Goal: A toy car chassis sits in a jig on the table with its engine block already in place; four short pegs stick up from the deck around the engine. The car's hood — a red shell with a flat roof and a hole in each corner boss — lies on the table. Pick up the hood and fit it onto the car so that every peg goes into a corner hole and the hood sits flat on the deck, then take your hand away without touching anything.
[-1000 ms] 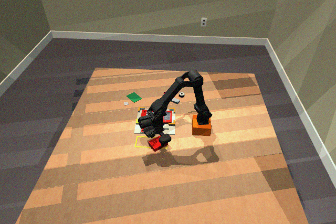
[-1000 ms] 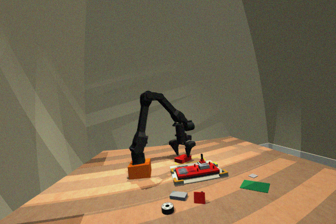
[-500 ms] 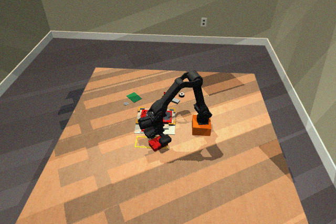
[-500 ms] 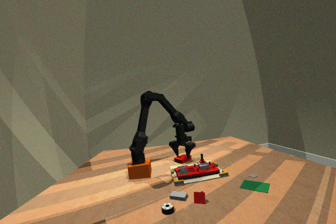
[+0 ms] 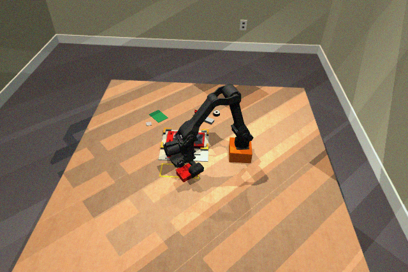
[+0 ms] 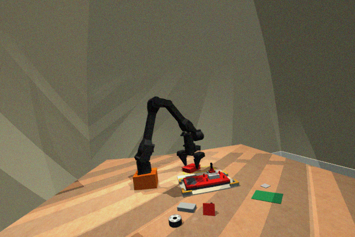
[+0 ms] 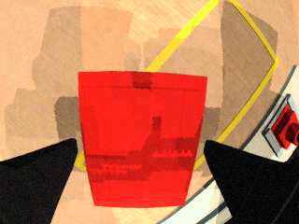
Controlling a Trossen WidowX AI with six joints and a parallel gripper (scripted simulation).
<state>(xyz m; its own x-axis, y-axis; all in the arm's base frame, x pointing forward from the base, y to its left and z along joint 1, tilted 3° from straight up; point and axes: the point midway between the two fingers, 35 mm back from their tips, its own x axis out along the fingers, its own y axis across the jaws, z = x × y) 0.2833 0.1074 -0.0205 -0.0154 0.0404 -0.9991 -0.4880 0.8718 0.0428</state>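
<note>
The red hood (image 5: pixel 183 172) (image 6: pixel 188 169) (image 7: pixel 135 126) lies on the table, roof up, partly over a yellow outline. My gripper (image 6: pixel 191 167) (image 7: pixel 141 147) is open and empty, pointing down at the hood. In the wrist view one fingertip is on each side of the hood, nearer its narrower end, with a slim gap at both sides. The red chassis (image 5: pixel 170 136) (image 6: pixel 197 183) sits in the white jig (image 5: pixel 203 157) (image 6: pixel 210 190). The grey engine block (image 6: pixel 213 175) is on its deck, with pegs (image 6: pixel 204 175) standing around it. The hood's corner holes cannot be made out.
The yellow outline (image 5: pixel 160 170) (image 7: pixel 182 36) lies beside the jig. A red part with a black post (image 6: pixel 211 169) stands at the jig's hood side. Farther off are a green plate (image 5: pixel 158 116) (image 6: pixel 266 196), a grey block (image 6: pixel 186 207), a red piece (image 6: pixel 208 208) and a wheel (image 5: pixel 216 113) (image 6: pixel 175 220).
</note>
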